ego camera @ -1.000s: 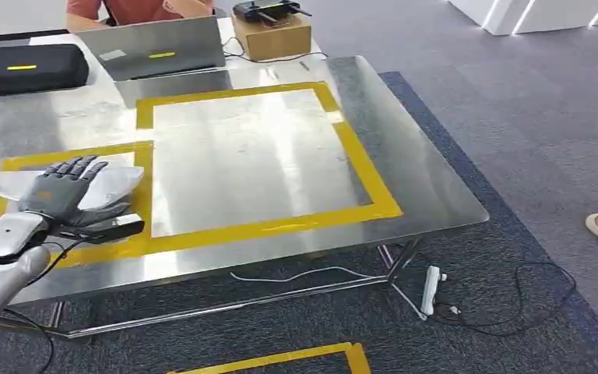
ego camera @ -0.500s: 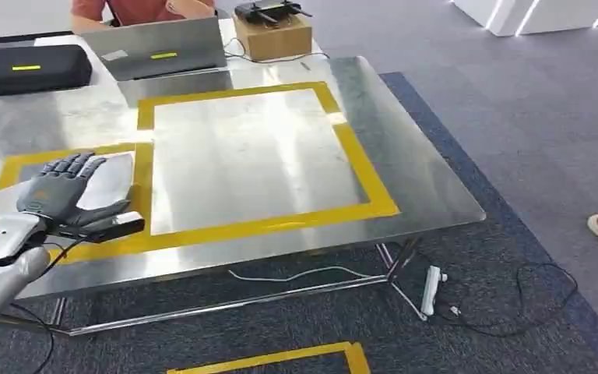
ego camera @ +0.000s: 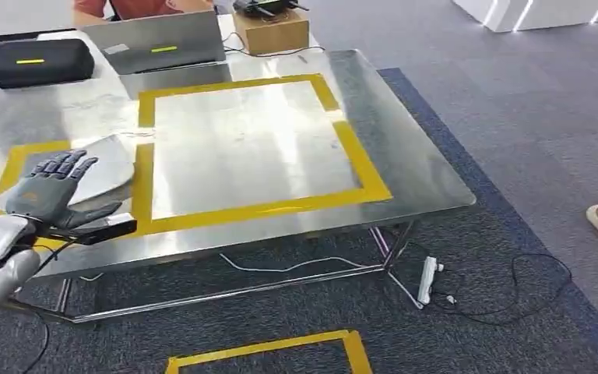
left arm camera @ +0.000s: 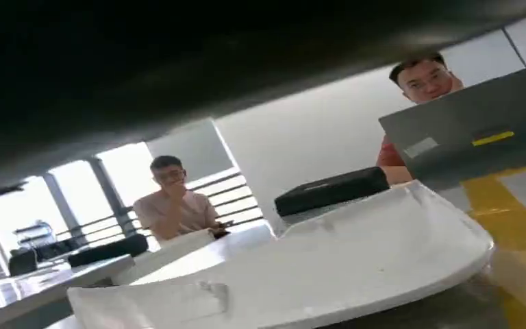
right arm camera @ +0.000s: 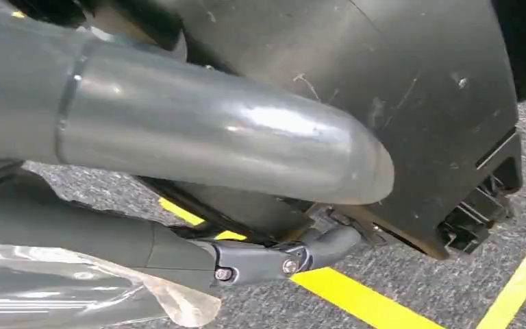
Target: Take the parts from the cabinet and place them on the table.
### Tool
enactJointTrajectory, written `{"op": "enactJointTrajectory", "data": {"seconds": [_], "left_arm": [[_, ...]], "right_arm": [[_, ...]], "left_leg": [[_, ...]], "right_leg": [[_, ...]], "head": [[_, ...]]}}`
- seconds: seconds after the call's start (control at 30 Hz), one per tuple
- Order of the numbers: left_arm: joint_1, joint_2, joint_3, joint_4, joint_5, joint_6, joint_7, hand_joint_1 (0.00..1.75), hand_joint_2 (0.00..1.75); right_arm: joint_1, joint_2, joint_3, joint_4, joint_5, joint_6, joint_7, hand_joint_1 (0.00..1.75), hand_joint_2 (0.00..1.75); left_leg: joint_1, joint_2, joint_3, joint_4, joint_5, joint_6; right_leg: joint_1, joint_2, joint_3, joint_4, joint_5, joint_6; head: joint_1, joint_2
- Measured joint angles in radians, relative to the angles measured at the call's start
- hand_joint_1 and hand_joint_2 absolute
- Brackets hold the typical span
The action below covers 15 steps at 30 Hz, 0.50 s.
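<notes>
Head view: your left hand (ego camera: 47, 187) lies palm-down with fingers spread on top of the white part (ego camera: 101, 171), a thin curved panel resting on the steel table (ego camera: 405, 156) at its near left corner. The part sits over the smaller yellow-taped square (ego camera: 15, 160), just left of the large yellow-taped square (ego camera: 358, 167). It extends from under your palm away from you and to the right, so its long axis appears to run roughly along your forearm's line. Left wrist view: the part (left arm camera: 356, 253) lies flat on the table beyond the hand, its upturned rim facing the black case (left arm camera: 332, 192). You cannot tell whether the fingers grip an edge or merely rest on it. The right hand (right arm camera: 178, 144) hangs over the carpet with a wisp of clear film (right arm camera: 75, 288) beside it; its grasp cannot be judged. The left hand is therefore much the nearer one.
</notes>
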Motion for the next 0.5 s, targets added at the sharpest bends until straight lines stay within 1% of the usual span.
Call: {"op": "enactJointTrajectory", "data": {"seconds": [0.03, 0.07, 0.1, 0.13, 0.17, 0.2, 0.23, 0.27, 0.3, 0.33, 0.37, 0.4, 0.43, 0.47, 0.5], "left_arm": [[0.001, 0.001, 0.000, -0.002, 0.000, 0.000, 0.000, 0.00, 0.00], [0.003, 0.003, 0.001, -0.003, 0.000, 0.000, 0.000, 0.00, 0.00], [0.004, 0.002, 0.001, -0.006, 0.000, 0.000, 0.000, 0.00, 0.00], [0.003, 0.002, 0.001, -0.009, 0.000, 0.000, 0.000, 0.00, 0.00], [0.002, 0.002, 0.001, -0.013, 0.000, 0.000, 0.000, 0.00, 0.00], [0.006, 0.002, 0.002, -0.016, 0.000, 0.000, 0.001, 0.00, 0.00], [0.010, 0.002, 0.003, -0.018, 0.000, 0.001, 0.002, 0.00, 0.00], [0.013, 0.002, 0.003, -0.019, 0.000, 0.002, 0.003, 0.00, 0.00], [0.018, 0.002, 0.003, -0.019, 0.000, 0.003, 0.003, 0.00, 0.00], [0.023, 0.003, 0.004, -0.021, 0.000, 0.004, 0.004, 0.00, 0.00], [0.029, 0.004, 0.006, -0.025, 0.000, 0.006, 0.004, 0.00, 0.00], [0.032, 0.006, 0.009, -0.030, 0.000, 0.006, 0.004, 0.00, 0.00], [0.035, 0.010, 0.013, -0.034, 0.001, 0.007, 0.005, 0.00, 0.00], [0.038, 0.013, 0.018, -0.040, 0.001, 0.009, 0.005, 0.00, 0.00], [0.041, 0.016, 0.020, -0.044, 0.001, 0.011, 0.005, 0.00, 0.00]], "right_arm": [[0.000, 0.000, 0.000, 0.000, 0.000, 0.000, 0.000, 0.00, 0.00], [0.001, 0.000, 0.000, 0.000, 0.000, 0.000, 0.000, 0.00, 0.00], [0.002, 0.000, 0.000, 0.000, 0.000, 0.000, 0.000, 0.00, 0.00], [0.001, -0.001, 0.000, 0.000, 0.000, 0.000, 0.000, 0.00, 0.00], [0.001, -0.001, -0.001, 0.000, 0.000, -0.002, 0.000, 0.00, 0.00], [-0.001, -0.001, -0.001, 0.000, 0.000, -0.002, 0.000, 0.00, 0.00], [-0.001, -0.001, -0.002, 0.000, 0.000, -0.002, 0.000, 0.00, 0.00], [-0.002, -0.001, -0.002, 0.000, 0.000, -0.003, 0.000, 0.00, 0.00], [-0.004, -0.001, -0.003, 0.000, 0.000, -0.003, 0.000, 0.00, 0.00], [-0.003, -0.001, -0.003, 0.000, 0.000, -0.003, 0.001, 0.00, 0.00], [-0.001, -0.001, -0.003, 0.000, 0.000, -0.003, 0.001, 0.00, 0.00], [0.000, -0.001, -0.003, 0.000, 0.000, -0.003, 0.001, 0.00, 0.00], [-0.001, -0.001, -0.003, 0.000, 0.000, -0.003, 0.001, 0.00, 0.00], [-0.002, -0.002, -0.003, 0.000, 0.000, -0.003, 0.001, 0.00, 0.00], [-0.004, -0.002, -0.003, 0.000, 0.000, -0.003, 0.001, 0.00, 0.00]], "left_leg": [[-0.002, 0.000, -0.005, -0.002, 0.001, 0.002], [-0.005, 0.000, -0.009, 0.002, 0.006, 0.010], [-0.001, 0.002, -0.018, -0.009, 0.020, 0.021], [0.003, 0.008, -0.023, -0.011, 0.033, 0.030], [0.003, 0.007, -0.036, -0.011, 0.042, 0.042], [0.002, 0.008, -0.048, -0.010, 0.051, 0.043], [-0.001, 0.008, -0.062, -0.009, 0.062, 0.046], [-0.003, 0.008, -0.076, -0.008, 0.071, 0.047], [-0.005, 0.008, -0.090, -0.006, 0.080, 0.047], [-0.006, 0.008, -0.101, -0.005, 0.088, 0.046], [-0.008, 0.008, -0.112, -0.003, 0.095, 0.045], [-0.008, 0.008, -0.122, 0.000, 0.101, 0.042], [-0.009, 0.007, -0.128, 0.005, 0.107, 0.039], [-0.016, 0.007, -0.139, 0.009, 0.111, 0.034], [-0.014, 0.008, -0.143, 0.012, 0.120, 0.028]], "right_leg": [[-0.001, 0.000, -0.001, 0.000, 0.007, 0.006], [-0.003, 0.000, -0.001, -0.006, 0.016, 0.014], [0.000, 0.003, -0.004, -0.008, 0.022, 0.023], [-0.002, 0.003, -0.019, 0.004, -0.007, 0.024], [-0.001, 0.003, -0.038, 0.049, -0.062, 0.024], [-0.002, 0.003, -0.058, 0.118, -0.119, 0.026], [-0.002, 0.003, -0.079, 0.203, -0.172, 0.027], [0.000, 0.003, -0.094, 0.271, -0.198, 0.029], [0.000, 0.003, -0.091, 0.302, -0.193, 0.029], [0.000, 0.003, -0.068, 0.289, -0.168, 0.027], [0.001, 0.003, -0.027, 0.241, -0.135, 0.024], [0.002, 0.003, 0.033, 0.158, -0.104, 0.018], [0.003, 0.004, 0.097, 0.067, -0.094, 0.011], [0.008, 0.005, 0.155, -0.006, -0.112, 0.007], [0.006, 0.005, 0.159, -0.029, -0.120, 0.007]], "head": [[-0.005, 0.000], [-0.002, 0.000], [-0.004, 0.000], [-0.002, 0.000], [0.002, 0.000], [0.007, 0.000], [0.008, 0.000], [0.009, 0.000], [0.009, 0.000], [0.009, 0.000], [0.009, 0.000], [0.010, 0.000], [0.011, 0.000], [0.011, 0.000], [0.010, 0.000]]}}
